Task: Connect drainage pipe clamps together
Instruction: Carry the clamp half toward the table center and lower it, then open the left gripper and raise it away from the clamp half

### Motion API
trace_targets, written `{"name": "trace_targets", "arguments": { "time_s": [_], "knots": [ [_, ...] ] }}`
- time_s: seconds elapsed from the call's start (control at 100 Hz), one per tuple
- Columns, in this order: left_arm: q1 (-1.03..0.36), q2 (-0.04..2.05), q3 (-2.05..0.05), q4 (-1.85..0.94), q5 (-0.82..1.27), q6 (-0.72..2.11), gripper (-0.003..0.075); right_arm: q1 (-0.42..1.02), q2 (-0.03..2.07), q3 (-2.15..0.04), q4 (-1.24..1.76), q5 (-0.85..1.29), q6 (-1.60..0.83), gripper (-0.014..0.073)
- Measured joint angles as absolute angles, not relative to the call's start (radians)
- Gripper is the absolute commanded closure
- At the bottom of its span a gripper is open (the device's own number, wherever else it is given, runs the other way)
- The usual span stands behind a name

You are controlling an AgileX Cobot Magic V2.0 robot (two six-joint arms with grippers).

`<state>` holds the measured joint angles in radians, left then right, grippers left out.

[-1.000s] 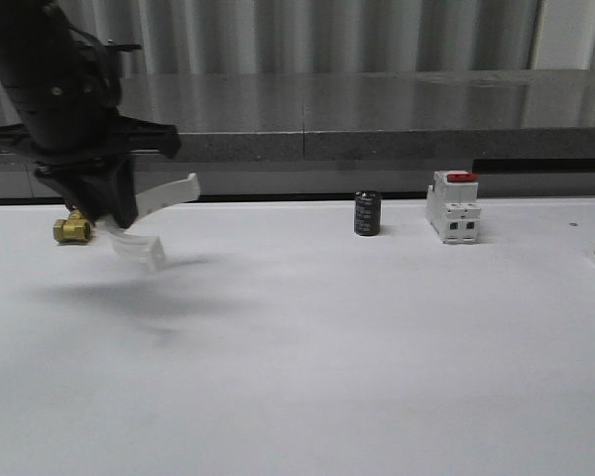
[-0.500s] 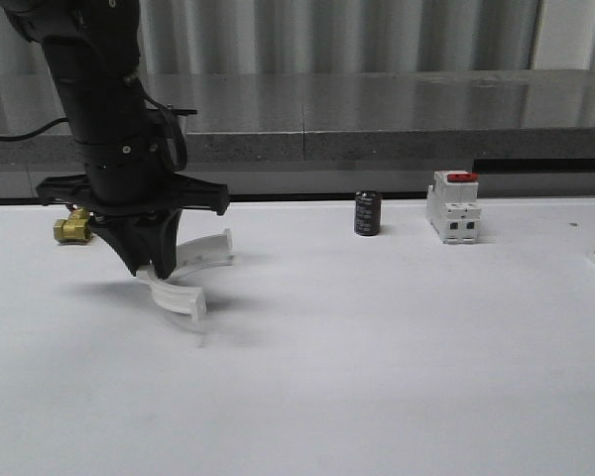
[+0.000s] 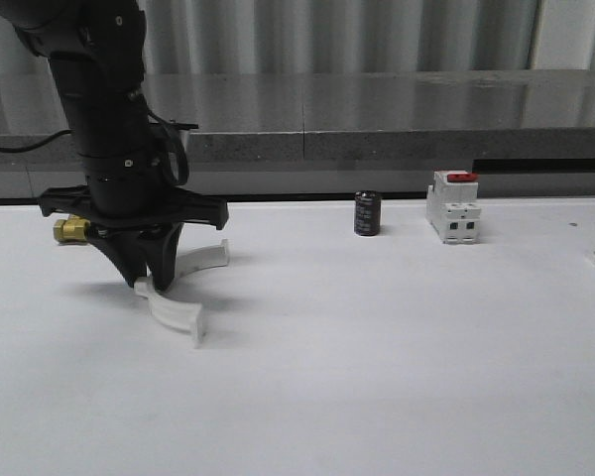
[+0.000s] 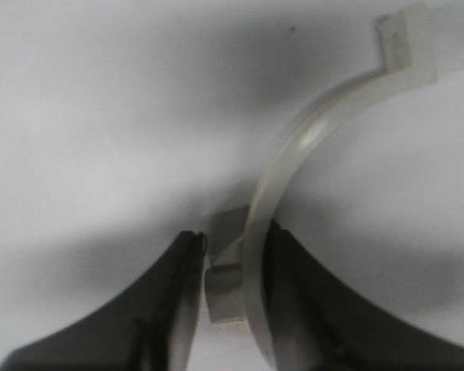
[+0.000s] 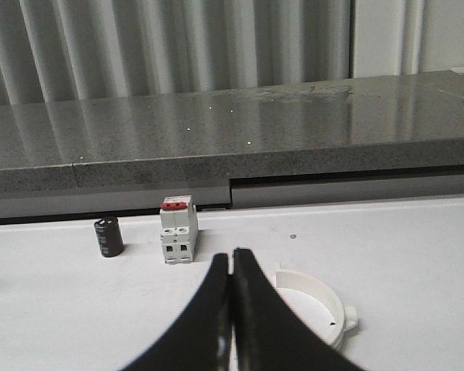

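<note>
Left fingers (image 3: 151, 281) pointed down at the white table (image 3: 377, 357), clamped on one white pipe clamp half (image 3: 174, 309). Seen from the left wrist: band of that half-ring (image 4: 309, 147) pinched near its middle between the two black fingertips (image 4: 309, 309), middle block sitting in the gap, rest of the arc curving away to a squared tab at the far end. From the front: one arm of the clamp reaching out past the fingers toward the far side, the other sweeping forward and down to the table. Brass fitting (image 3: 70, 229) just behind the fingers, partly hidden by the arm.

Right fingers (image 5: 231, 309) pressed together, gripping nothing. Second clamp half (image 5: 325, 297) lying flat on the table just beside them, arc open toward the fingers, tab at its end. Beyond the fingertips, white breaker with red switch (image 5: 178, 229) and a black capacitor (image 5: 108, 236), side by side, upright.
</note>
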<state>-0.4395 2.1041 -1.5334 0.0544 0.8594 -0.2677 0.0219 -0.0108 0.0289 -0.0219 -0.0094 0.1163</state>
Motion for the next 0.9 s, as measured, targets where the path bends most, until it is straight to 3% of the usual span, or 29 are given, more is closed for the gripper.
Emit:
{"name": "trace_targets", "arguments": {
  "time_s": [0.09, 0.16, 0.52, 0.9],
  "knots": [
    [-0.44, 2.106, -1.533, 0.057, 0.859, -0.268, 0.018, 0.022, -0.011, 0.029, -0.022, -0.009, 0.116, 0.0661],
    [-0.44, 2.106, -1.533, 0.063, 0.859, -0.268, 0.0133, 0.022, -0.011, 0.029, -0.022, -0.009, 0.116, 0.0661],
    [-0.44, 2.07, -1.533, 0.102, 0.836, -0.268, 0.0134, 0.022, -0.011, 0.029, -0.022, -0.009, 0.116, 0.0661],
    [-0.402, 1.77, -1.456, 0.162, 0.759, -0.268, 0.0134, 0.022, -0.011, 0.029, -0.022, -0.009, 0.116, 0.0661]
  ]
}}
